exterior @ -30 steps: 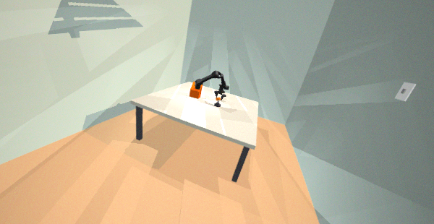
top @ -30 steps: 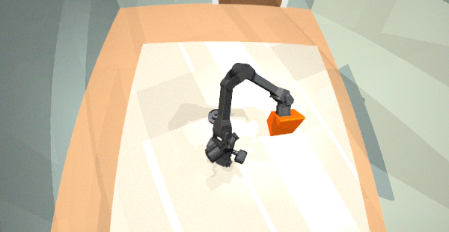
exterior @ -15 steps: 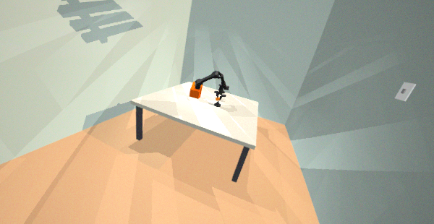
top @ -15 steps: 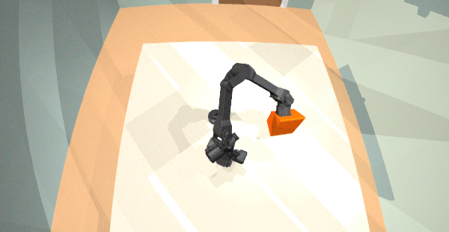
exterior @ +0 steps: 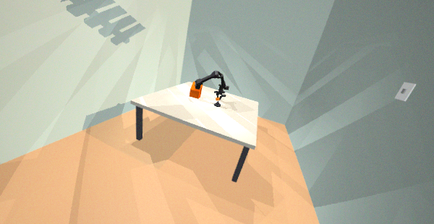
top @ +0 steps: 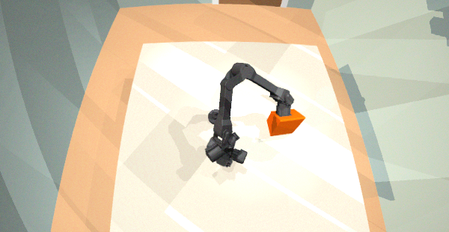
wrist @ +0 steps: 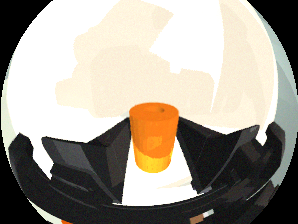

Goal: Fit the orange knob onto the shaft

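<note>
The orange knob (exterior: 218, 99) (wrist: 154, 131) is an upright, slightly tapered cylinder with a small dark mark on its top. My gripper (wrist: 152, 120) is shut on it, with one dark finger at each side in the wrist view. In the top view the gripper (top: 226, 160) points down and hides the knob. The dark round pedestal (top: 213, 116) (exterior: 217, 104) stands on the table apart from the knob, behind the gripper in the top view. The pedestal is not visible in the wrist view. The knob's hole and the shaft's flat side are hidden.
The arm (top: 225, 102) (exterior: 216, 74) rises from an orange base block (top: 287, 125) (exterior: 195, 91) on the pale table (top: 150, 203) (exterior: 163, 104). The forearm passes close beside the pedestal in the top view. Patterned light and shadows cross the table top.
</note>
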### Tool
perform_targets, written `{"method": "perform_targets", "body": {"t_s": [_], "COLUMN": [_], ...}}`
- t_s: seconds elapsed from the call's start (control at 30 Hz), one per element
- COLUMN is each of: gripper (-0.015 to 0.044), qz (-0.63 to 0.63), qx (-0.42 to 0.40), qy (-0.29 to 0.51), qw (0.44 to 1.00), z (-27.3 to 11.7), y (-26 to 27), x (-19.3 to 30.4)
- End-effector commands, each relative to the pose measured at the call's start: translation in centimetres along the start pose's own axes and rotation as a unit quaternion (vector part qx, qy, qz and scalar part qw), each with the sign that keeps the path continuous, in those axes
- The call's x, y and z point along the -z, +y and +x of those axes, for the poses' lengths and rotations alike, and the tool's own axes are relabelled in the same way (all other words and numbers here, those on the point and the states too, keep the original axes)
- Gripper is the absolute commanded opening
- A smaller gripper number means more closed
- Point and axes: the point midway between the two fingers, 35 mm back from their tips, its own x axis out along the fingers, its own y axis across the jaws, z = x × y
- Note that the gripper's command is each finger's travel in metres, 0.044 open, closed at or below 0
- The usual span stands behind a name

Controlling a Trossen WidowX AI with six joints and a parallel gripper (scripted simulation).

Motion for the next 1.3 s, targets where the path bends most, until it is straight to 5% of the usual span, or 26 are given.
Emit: {"method": "perform_targets", "body": {"t_s": [0.0,1.27], "gripper": [0.0179,0.0179], "qz": [0.0,-0.002], "qx": [-0.002,-0.004], "qy": [-0.019,-0.321], "qw": [1.0,0.947], "z": [-0.2,-1.6], "y": [0.0,0.1], "x": [0.2,3.8]}}
